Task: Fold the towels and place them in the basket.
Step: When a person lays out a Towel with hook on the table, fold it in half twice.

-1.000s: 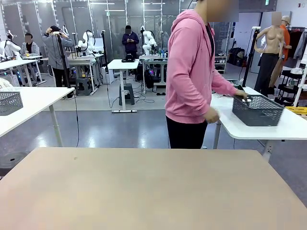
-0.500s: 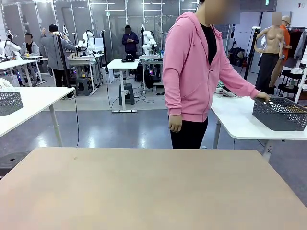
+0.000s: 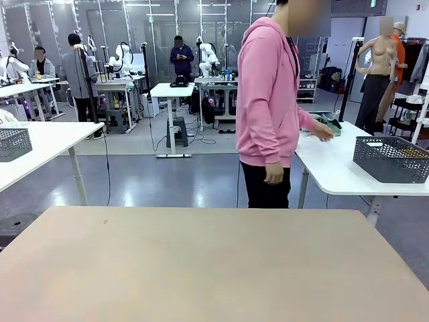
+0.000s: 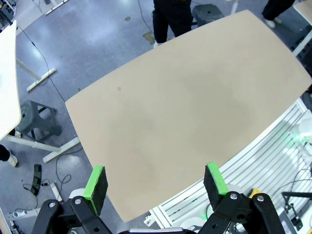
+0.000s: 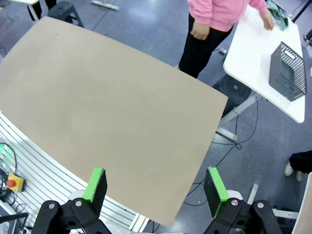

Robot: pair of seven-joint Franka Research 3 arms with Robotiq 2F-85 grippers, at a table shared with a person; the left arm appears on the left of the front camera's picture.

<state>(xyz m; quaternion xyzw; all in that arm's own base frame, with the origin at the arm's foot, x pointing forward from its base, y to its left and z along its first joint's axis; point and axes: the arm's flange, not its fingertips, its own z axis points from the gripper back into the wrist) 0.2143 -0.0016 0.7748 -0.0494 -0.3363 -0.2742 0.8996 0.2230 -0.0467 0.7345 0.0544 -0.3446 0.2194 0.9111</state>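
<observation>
Saw nothing folded, nothing basketed. Spotted towels by person's hand on white side table, basket farther along it. Noted left fingers and right fingers released, empty, over bare surface.

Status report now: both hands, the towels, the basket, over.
Left hand open, right hand open, above the beige table. Basket and towels on the white side table; person's hand at the towels.

Surface: matt, smooth tan board. Basket, frame right: dark grey plastic lattice. Floor: glossy grey.
</observation>
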